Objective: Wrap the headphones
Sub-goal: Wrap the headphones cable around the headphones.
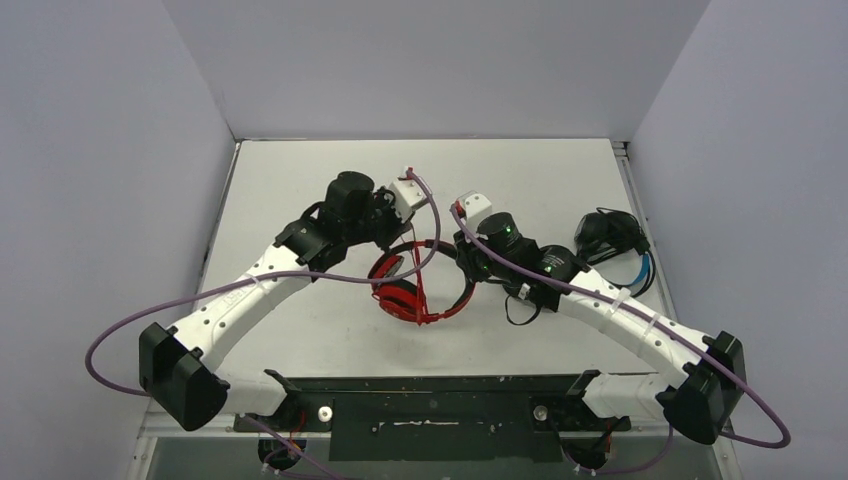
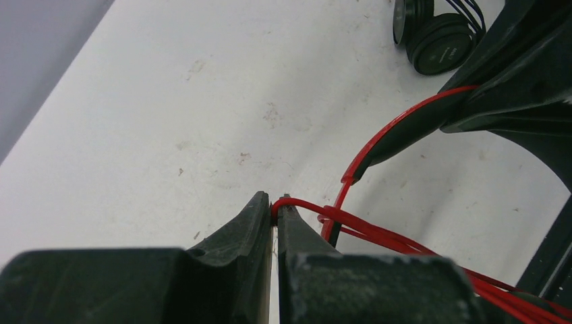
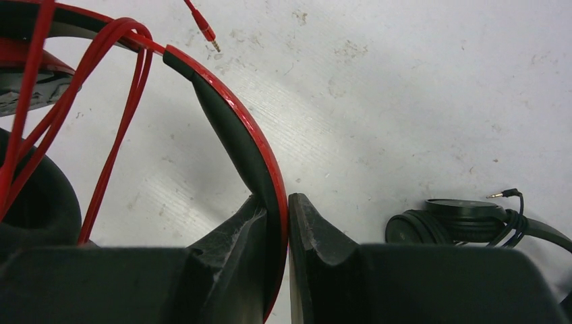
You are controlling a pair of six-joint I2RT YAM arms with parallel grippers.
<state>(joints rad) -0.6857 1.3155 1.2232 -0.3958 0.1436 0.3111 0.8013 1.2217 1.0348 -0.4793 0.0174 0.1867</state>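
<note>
**Left wrist view, foreground.** The left gripper (image 2: 275, 206) has its two fingers pressed together on the red cord (image 2: 378, 235), pinching it at the very tips. Several strands of that cord run from the pinch back toward the red headphones (image 1: 420, 290).

**Right wrist view, foreground.** The right gripper (image 3: 275, 202) is likewise clamped, with its fingers closed edge-on across the red headband (image 3: 251, 138). This grip appears meant to steady the set while the other arm carries the cord: one arm anchors and the other winds.

**Overhead view.** The red headphones sit between the two grippers, the left gripper just beyond them on the left and the right gripper just beyond them on the right. Loops of cord already cross the headband near one earcup, and the plug (image 3: 210, 42) shows loose beyond the band. Winding is therefore judged to be under way, with a short tail left to lay. To the right of the red headphones, well apart, a black pair with a blue band (image 1: 612, 238) lies on the white table (image 1: 300, 190), with no gripper on it.
</note>
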